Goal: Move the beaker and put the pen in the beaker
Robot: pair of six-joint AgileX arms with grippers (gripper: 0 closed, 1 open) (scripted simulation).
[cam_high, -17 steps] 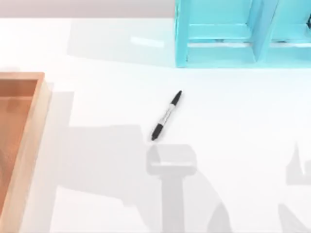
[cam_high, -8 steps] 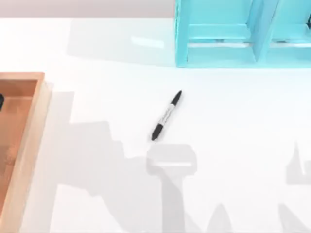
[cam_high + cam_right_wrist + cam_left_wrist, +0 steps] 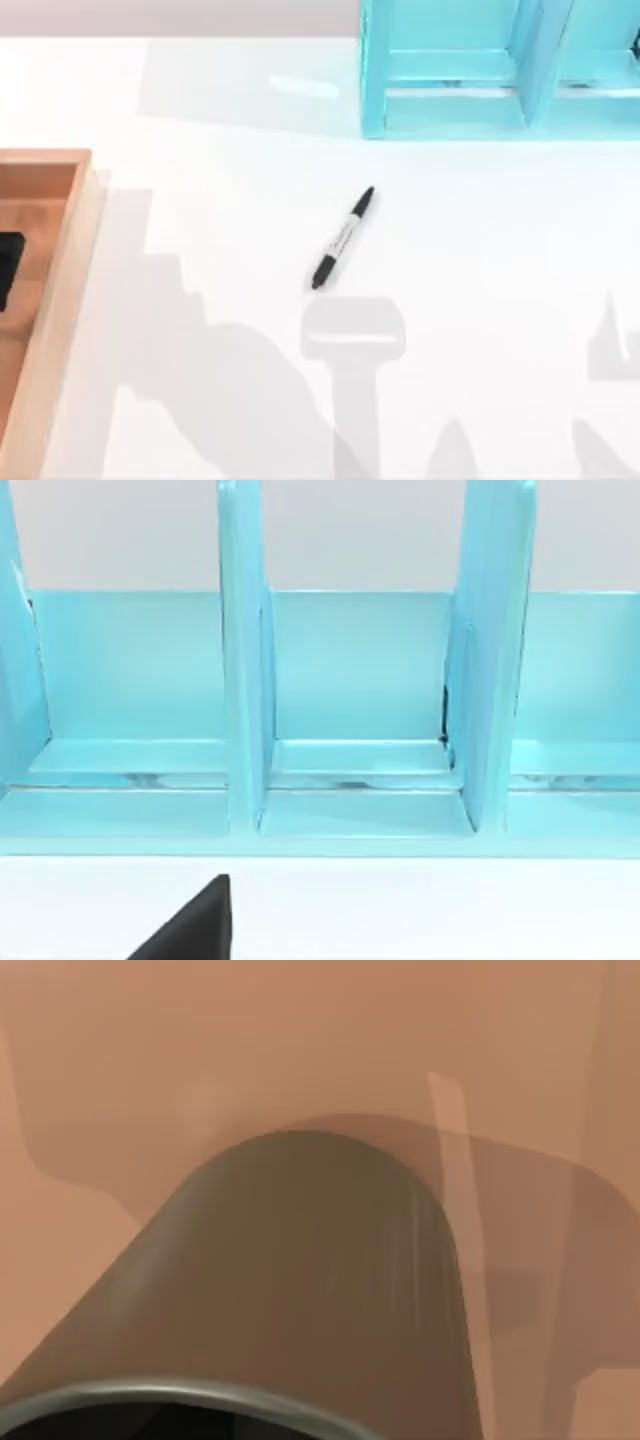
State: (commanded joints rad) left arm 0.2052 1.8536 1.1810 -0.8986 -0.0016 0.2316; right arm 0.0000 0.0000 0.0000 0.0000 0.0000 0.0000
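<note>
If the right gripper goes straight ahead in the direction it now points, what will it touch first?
Probably the turquoise shelf rack, which the right wrist view faces squarely across bare white table; which compartment or divider comes first is unclear. Only a dark fingertip shows.

Top view: the pen (image 3: pixel 343 238) lies flat on the white table (image 3: pixel 480 230) near the middle, slanted, one black end pointing far-right, the other near-left. Over at the left edge sits the wooden tray (image 3: pixel 62 260), and a small black shape (image 3: pixel 8 268) pokes in above its floor, cut off by the frame. Far right, a turquoise divided rack (image 3: pixel 450 100) stands at the table's back. Grey shadows spread across the near side
</note>
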